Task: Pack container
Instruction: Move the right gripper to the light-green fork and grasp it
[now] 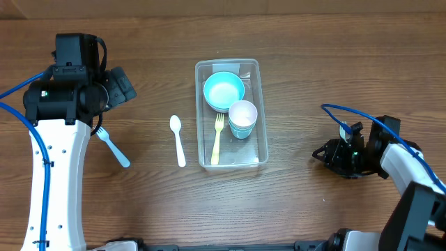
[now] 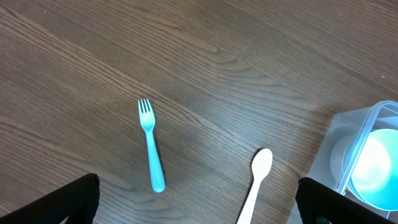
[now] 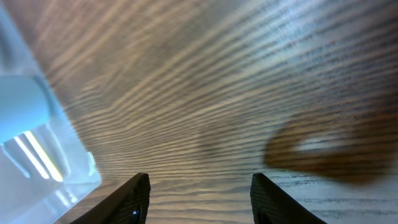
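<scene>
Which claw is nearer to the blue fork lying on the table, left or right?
Left. The left claw hangs open close by the blue fork; the right claw sits beyond the container, on its far side.

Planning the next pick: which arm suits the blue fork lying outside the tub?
Left. The left gripper, open, looks down on the blue fork and white spoon; the right gripper sits across the container, farther away.
</scene>
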You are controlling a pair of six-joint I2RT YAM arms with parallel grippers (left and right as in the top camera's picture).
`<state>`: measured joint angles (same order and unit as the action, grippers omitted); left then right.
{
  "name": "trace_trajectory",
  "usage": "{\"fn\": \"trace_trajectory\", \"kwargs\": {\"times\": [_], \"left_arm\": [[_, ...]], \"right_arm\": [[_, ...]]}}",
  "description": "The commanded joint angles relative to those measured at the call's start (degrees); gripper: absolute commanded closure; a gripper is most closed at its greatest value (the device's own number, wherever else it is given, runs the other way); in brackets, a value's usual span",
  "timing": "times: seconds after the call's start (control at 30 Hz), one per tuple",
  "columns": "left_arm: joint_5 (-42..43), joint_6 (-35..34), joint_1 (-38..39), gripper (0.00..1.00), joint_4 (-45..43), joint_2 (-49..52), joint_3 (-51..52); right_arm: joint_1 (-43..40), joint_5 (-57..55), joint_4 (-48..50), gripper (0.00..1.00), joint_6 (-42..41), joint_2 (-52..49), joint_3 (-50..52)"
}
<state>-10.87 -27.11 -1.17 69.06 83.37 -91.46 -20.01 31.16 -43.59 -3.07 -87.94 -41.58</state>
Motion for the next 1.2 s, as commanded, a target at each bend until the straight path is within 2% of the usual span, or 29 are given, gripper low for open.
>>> {"fn": "trace_trajectory", "kwargs": {"times": [0.0, 0.07, 0.17, 0.33, 0.47, 0.63, 0.73, 0.8, 0.87, 0.93, 1.03, 1.1, 1.17], "left_arm": [[0.42, -1.01, -0.26, 0.00, -0.11, -0.57, -0.57], [0.42, -1.01, -0.26, 0.00, -0.09, -0.57, -0.57], [0.42, -1.01, -0.26, 0.00, -0.09, -0.57, -0.57], [0.42, -1.01, -0.26, 0.00, -0.09, -0.57, -0.57], [0.42, -1.01, -0.26, 0.00, -0.09, -0.57, -0.57], [0.42, -1.01, -0.26, 0.00, -0.09, -0.57, -0.57], [0.42, -1.01, -0.26, 0.00, -0.09, -0.57, -0.57], [0.42, -1.01, -0.26, 0.00, -0.09, -0.57, -0.57], [0.42, -1.01, -0.26, 0.00, -0.09, -0.57, -0.57], [0.42, -1.01, -0.26, 0.00, -0.09, -0.57, -0.57], [0.42, -1.01, -0.26, 0.00, -0.09, -0.55, -0.57], [0.42, -1.01, -0.26, 0.00, -0.09, -0.57, -0.57], [0.42, -1.01, -0.26, 0.00, -0.09, -0.55, -0.57]], "right_arm": [[-1.95, -2.12, 0.02, 0.46, 1.62, 9.38, -2.64], [-2.75, -13.68, -0.17, 0.41, -1.29, 13.70, -2.62], [-3.39, -20.00, 3.10, 0.36, -5.14, 13.20, -1.33], [-3.39, -25.14, 8.46, 0.34, -7.45, 7.45, -0.79], [-3.39, -25.07, 11.85, 0.34, -7.43, 0.92, -0.79], [-3.39, -19.91, 9.49, 0.34, -6.95, -2.29, -0.79], [-3.21, -5.07, 7.80, 0.37, -2.43, -2.29, -0.79], [-2.95, 1.62, 7.67, 0.38, -2.43, -2.29, -0.79], [-2.38, 3.63, 7.54, 0.38, -2.45, -2.29, -0.81], [-2.34, -0.59, 7.50, 0.38, -2.51, -2.29, -0.81], [-2.32, -12.76, 7.26, 0.37, -3.08, -2.29, -0.79], [-1.99, -20.17, 7.52, 0.37, -8.15, -2.32, -0.72], [-1.09, -21.51, 8.68, 0.37, -12.52, -2.32, -0.37]]}}
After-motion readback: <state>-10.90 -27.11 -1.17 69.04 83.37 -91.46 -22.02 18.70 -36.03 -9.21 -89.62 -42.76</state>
